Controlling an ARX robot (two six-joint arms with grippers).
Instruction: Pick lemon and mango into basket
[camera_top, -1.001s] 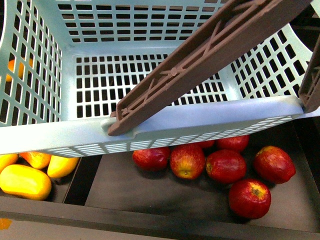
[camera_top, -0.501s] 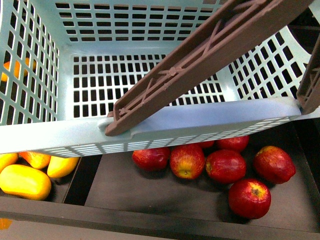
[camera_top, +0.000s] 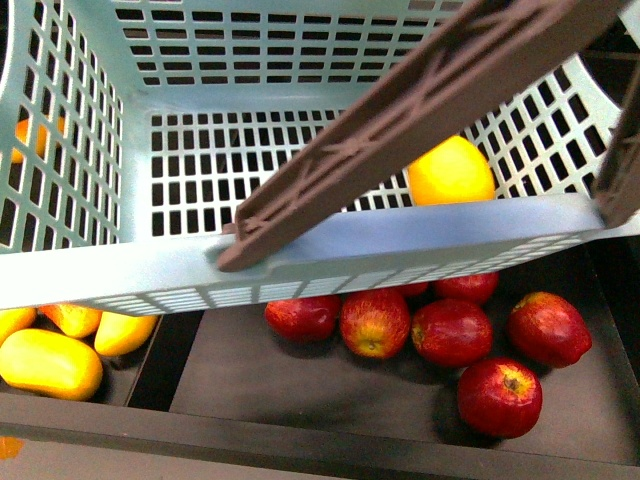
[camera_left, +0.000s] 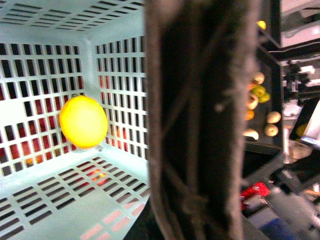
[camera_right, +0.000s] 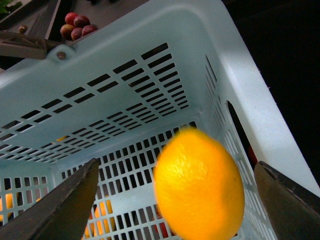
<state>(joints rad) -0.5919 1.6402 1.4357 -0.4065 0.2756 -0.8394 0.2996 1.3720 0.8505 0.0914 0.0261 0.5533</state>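
Outside the basket, past its left end and below its near rim, lie the yellow-orange mangoes, close together in a dark bin. The basket itself is a pale blue slotted plastic one, with a brown ribbed handle slanting across its mouth. Below the near rim, toward the basket's right half, red apples lie in a loose cluster on a dark tray.

The lemon is inside the basket, close to its right wall; in the left wrist view it seems to hang clear of the basket floor, though blur makes that uncertain.

The right gripper is above the basket's mouth with its jaws spread wide. The lemon shows between the fingers and touches neither.

The left gripper's fingers show dark at the bottom of the left wrist view, on either side of the basket's handle.
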